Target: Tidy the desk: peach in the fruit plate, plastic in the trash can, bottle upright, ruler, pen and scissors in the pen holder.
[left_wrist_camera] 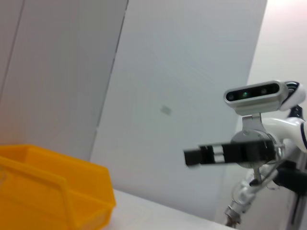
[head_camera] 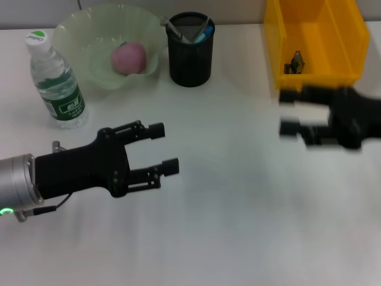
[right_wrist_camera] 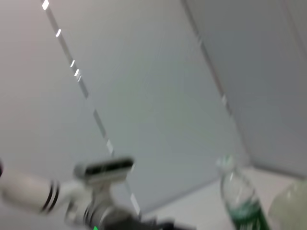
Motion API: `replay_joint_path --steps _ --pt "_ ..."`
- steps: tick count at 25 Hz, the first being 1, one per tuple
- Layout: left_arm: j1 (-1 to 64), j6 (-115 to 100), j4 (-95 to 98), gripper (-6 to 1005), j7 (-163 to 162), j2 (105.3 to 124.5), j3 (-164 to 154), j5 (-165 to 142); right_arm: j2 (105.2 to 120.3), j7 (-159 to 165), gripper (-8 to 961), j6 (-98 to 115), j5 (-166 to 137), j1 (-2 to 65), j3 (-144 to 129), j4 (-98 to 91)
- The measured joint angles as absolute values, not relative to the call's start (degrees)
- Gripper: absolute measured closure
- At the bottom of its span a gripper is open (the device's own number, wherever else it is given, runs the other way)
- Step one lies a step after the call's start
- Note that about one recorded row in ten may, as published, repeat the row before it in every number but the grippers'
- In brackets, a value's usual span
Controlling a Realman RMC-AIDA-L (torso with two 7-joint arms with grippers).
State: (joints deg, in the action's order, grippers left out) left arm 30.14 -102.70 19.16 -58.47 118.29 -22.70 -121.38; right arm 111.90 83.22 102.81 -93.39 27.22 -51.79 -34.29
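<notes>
Both grippers hover over the table (head_camera: 238, 226), left gripper (head_camera: 164, 149) spread wide, right gripper (head_camera: 290, 111) also parted. Behind stands the bottle (head_camera: 57, 83); its green label's writing is unreadable.

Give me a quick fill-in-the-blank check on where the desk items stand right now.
1. The peach lies in the green ____.
2. The water bottle stands ____ beside the plate.
3. The crumpled plastic sits inside the ____ bin.
4. The left gripper hangs over the desk with its fingers ____.

Missing words: plate; upright; yellow; open
</notes>
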Motion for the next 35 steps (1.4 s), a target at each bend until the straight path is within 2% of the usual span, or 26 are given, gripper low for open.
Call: replay_joint_path --steps 6,7,12,35 --pt "30.1 -102.4 19.2 214 -58.2 118.32 -24.8 -121.4 112.72 76.5 158 104.8 -100.9 25.5 -51.3 -33.4" --pt "30.1 -102.4 19.2 214 -58.2 118.34 -25.8 -121.4 113.32 74.1 158 104.8 -103.4 25.2 -51.3 -32.8" --pt "29.4 -102.2 19.2 214 -58.0 118.38 -29.3 -121.4 114.33 69.7 158 103.9 -106.9 25.1 -51.3 -31.2" --pt "28.8 -103.3 20.0 214 -58.5 118.03 -32.2 -121.5 114.6 69.0 158 102.8 -107.2 25.8 -51.2 -29.8"
